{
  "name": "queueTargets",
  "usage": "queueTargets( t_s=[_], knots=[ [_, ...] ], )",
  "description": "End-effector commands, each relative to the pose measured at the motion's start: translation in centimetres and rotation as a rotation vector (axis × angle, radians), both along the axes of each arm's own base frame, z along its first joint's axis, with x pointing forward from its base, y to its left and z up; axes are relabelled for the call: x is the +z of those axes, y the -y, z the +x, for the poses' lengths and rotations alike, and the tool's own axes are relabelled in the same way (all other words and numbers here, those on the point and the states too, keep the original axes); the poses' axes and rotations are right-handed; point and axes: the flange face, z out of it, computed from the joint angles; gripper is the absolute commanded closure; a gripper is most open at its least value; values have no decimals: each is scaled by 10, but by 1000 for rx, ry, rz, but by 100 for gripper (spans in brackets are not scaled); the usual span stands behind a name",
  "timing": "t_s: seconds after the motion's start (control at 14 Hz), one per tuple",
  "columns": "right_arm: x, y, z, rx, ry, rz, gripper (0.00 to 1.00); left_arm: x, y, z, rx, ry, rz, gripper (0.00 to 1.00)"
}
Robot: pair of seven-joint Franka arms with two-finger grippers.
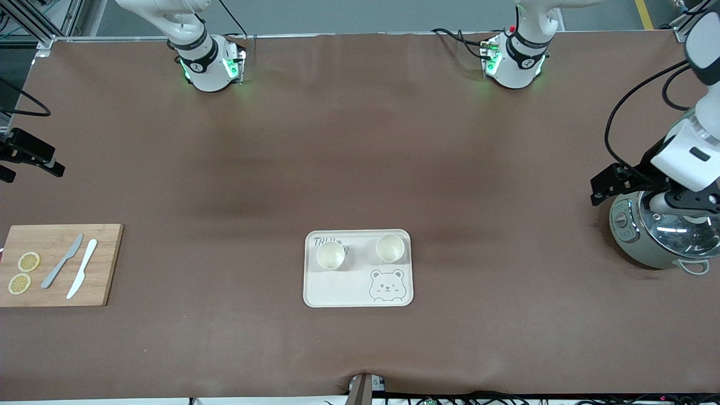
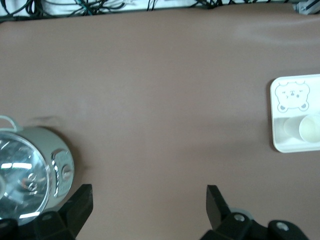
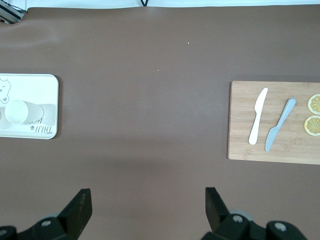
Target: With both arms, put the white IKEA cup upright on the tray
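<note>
The cream bear-face tray (image 1: 343, 287) lies in the middle of the table, nearer the front camera. Two white cups stand upright on it, one (image 1: 330, 256) toward the right arm's end and one (image 1: 390, 248) toward the left arm's end. My left gripper (image 1: 610, 185) is open and empty, up over the table beside the pot. Its wrist view (image 2: 148, 200) shows the tray (image 2: 274, 115) and a cup (image 2: 311, 128). My right gripper (image 1: 34, 157) is open and empty, up over the table's right-arm end. Its wrist view (image 3: 147, 202) shows the tray (image 3: 35, 82) and a cup (image 3: 16, 111).
A pale green pot with a glass lid (image 1: 658, 236) stands at the left arm's end (image 2: 25, 172). A wooden cutting board (image 1: 56, 264) with two knives and two lemon slices lies at the right arm's end (image 3: 240, 120).
</note>
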Motion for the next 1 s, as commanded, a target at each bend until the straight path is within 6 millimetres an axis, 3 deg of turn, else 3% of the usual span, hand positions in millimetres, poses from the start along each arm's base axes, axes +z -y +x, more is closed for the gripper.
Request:
queueTargets(
  t_s=[0.0, 0.43, 0.64, 0.93],
  knots=[
    [3, 1, 3, -3, 3, 13, 0, 16, 0, -11, -7, -31, -13, 0],
    [-1, -1, 4, 1, -5, 5, 0, 29, -2, -27, 37, -67, -7, 0],
    [-7, -4, 4, 3, -17, 2, 0, 37, -26, -37, 56, -81, -10, 0],
    [-7, -9, 3, 6, -16, 2, 0, 44, -22, -55, 35, -114, -7, 0]
  ],
)
